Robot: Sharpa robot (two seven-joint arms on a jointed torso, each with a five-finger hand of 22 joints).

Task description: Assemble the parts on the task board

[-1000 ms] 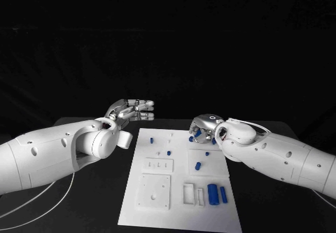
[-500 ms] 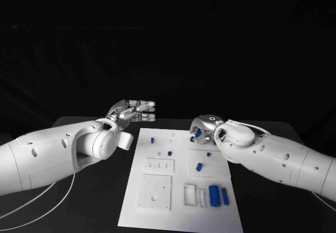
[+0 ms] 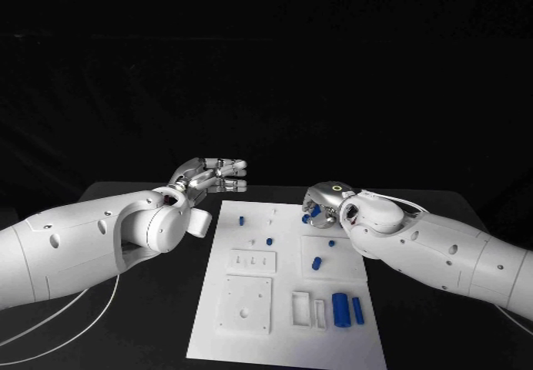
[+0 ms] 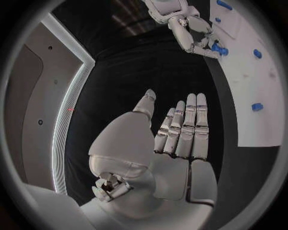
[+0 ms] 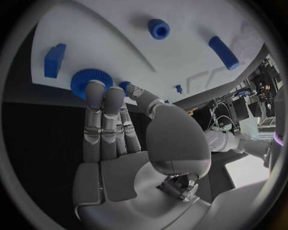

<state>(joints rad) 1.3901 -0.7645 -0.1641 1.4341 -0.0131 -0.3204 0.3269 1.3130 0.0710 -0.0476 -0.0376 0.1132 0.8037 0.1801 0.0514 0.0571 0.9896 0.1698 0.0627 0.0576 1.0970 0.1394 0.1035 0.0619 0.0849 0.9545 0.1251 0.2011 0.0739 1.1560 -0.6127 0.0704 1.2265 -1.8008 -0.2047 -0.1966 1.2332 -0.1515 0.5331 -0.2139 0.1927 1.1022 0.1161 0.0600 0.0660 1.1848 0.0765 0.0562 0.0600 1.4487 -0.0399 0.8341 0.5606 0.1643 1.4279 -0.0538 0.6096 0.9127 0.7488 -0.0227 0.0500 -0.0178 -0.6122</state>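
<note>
The left hand [image 4: 171, 139] is held out flat above the black table [image 4: 180, 72], holding nothing, its long fingers [image 4: 192, 124] straight and side by side with the thumb set a little apart. Beside it lies the white board [image 4: 246, 81], with small blue pieces on it: one [image 4: 257, 107] nearest this hand, another [image 4: 258, 53] farther along, and two more [image 4: 224, 5] at the board's far end. Across the board the right hand [image 4: 192, 33] reaches down at its edge, fingertips touching a blue gear [image 4: 219, 49].
</note>
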